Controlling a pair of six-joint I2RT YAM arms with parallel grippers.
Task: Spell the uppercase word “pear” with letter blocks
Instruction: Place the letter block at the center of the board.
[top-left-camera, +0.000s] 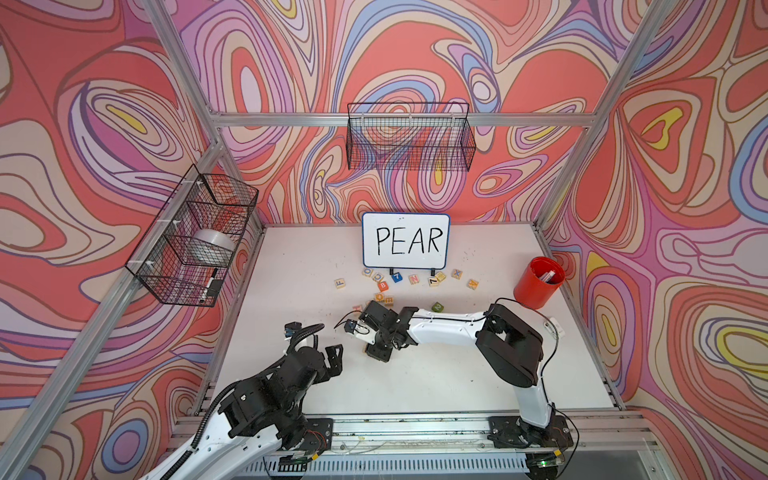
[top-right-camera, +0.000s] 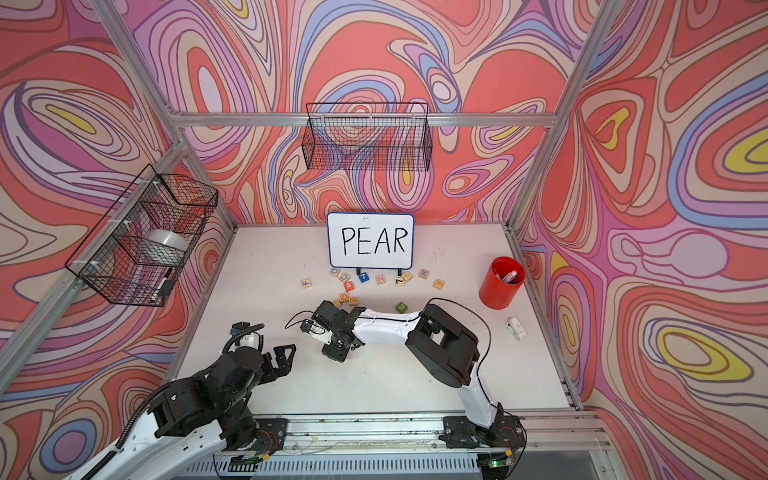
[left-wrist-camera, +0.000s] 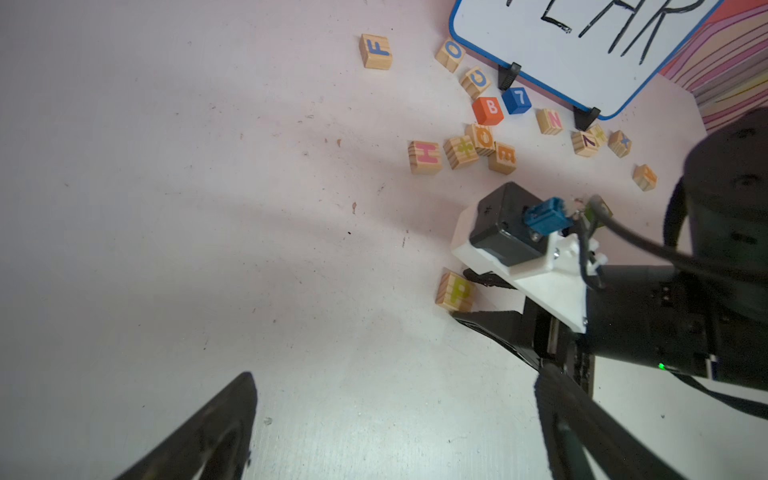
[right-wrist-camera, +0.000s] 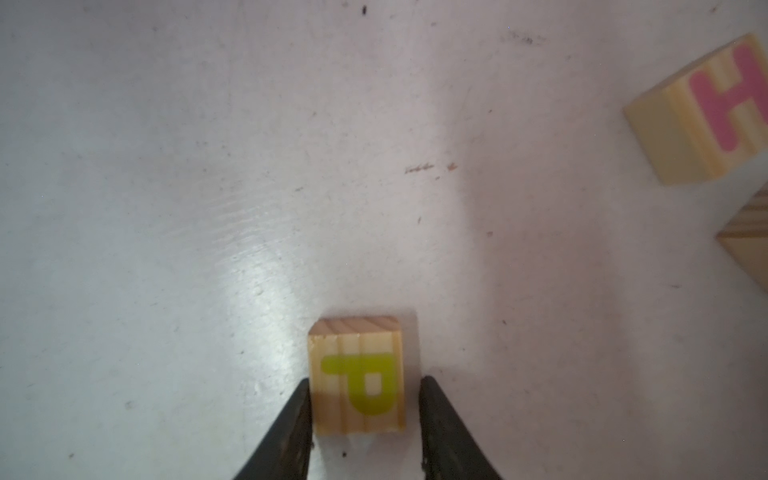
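Now, in top view: right arm stretched low across table (top-left-camera: 436, 374), right gripper (top-left-camera: 377, 352) pointing down, well before whiteboard (top-left-camera: 406, 241). Left wrist view: left gripper (left-wrist-camera: 397, 374) spread wide; P block (left-wrist-camera: 455, 293) flat on table. Right wrist view: jaws slightly parted, flanking pale-wood, yellow-lettered block, gap on one side.

"PEAR" on whiteboard (top-left-camera: 405, 241), "P" on block (right-wrist-camera: 357, 380)

Pale wood blocks (left-wrist-camera: 376, 52): thirteen countable in left wrist view.
- one, P block (right-wrist-camera: 357, 390), between fingers of right pincer (right-wrist-camera: 366, 379)
- twelve on board side of that pincer

Solid-colour cubes (left-wrist-camera: 486, 114): three, all on board side of right pincer: orange B (left-wrist-camera: 491, 107), blue 7 (left-wrist-camera: 516, 99), green cube (top-left-camera: 437, 307).
White board (top-left-camera: 405, 241): one.
Wire baskets (top-left-camera: 409, 137): two.
Red cup (top-left-camera: 536, 289): one.
Pincers: two, counting left pincer (top-left-camera: 336, 360).
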